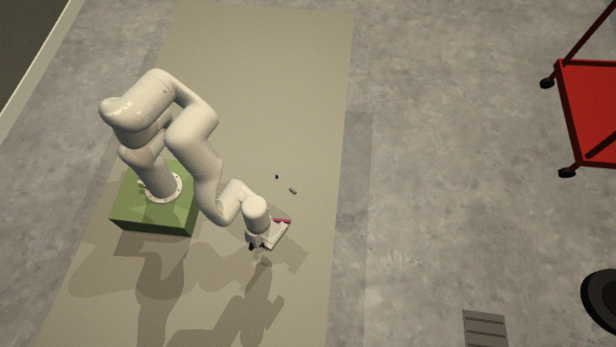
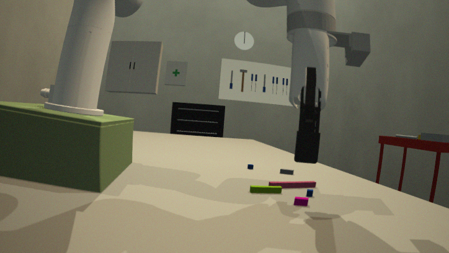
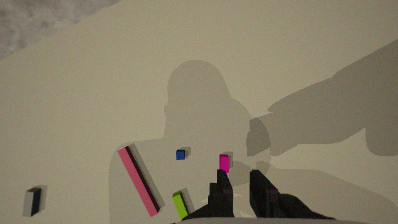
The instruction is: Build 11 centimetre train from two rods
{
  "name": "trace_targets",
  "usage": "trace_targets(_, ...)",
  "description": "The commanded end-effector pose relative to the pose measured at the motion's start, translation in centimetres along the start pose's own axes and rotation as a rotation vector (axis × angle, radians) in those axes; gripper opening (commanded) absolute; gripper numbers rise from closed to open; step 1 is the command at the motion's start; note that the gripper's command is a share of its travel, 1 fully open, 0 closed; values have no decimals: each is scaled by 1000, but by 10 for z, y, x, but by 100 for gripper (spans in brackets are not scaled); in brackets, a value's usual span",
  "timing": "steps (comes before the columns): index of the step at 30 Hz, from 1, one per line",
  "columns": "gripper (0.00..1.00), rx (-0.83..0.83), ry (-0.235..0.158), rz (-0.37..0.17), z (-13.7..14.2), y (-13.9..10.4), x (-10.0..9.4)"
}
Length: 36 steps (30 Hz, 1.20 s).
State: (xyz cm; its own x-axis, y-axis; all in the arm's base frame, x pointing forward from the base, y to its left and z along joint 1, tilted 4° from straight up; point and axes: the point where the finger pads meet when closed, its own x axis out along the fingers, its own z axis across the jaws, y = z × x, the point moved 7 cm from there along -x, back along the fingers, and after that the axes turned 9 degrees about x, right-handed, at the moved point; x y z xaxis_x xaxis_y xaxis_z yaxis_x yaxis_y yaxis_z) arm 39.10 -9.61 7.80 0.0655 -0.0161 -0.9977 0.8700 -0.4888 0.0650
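A pink rod (image 1: 282, 219) (image 2: 292, 184) (image 3: 136, 181) lies flat on the beige mat (image 1: 258, 86). A lime rod (image 2: 265, 189) (image 3: 179, 205) lies close beside it. A short magenta rod (image 2: 301, 201) (image 3: 224, 162) and a blue cube (image 2: 309, 192) (image 3: 180, 154) lie near them. A second blue cube (image 1: 276, 176) (image 2: 250, 166) and a grey rod (image 1: 293, 190) (image 2: 286, 171) (image 3: 34, 201) lie farther off. My gripper (image 1: 254, 246) (image 2: 306, 160) (image 3: 236, 185) hangs above the rods, pointing down. Its fingers are drawn close with a narrow gap and nothing between them. The magenta rod lies just beyond the left fingertip in the wrist view.
The arm's green base block (image 1: 128, 215) (image 2: 46, 141) stands at the left of the mat. A red cart (image 1: 590, 111) (image 2: 408, 142) stands off the mat at the right. The arm casts wide shadows over the mat.
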Motion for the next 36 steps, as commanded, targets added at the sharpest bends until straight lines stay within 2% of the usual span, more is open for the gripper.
trace_targets(1,24,0,1,3,-2,1,4)
trace_targets(25,24,1,2,4,-5,0,37)
trace_targets(36,24,1,2,4,-5,0,44)
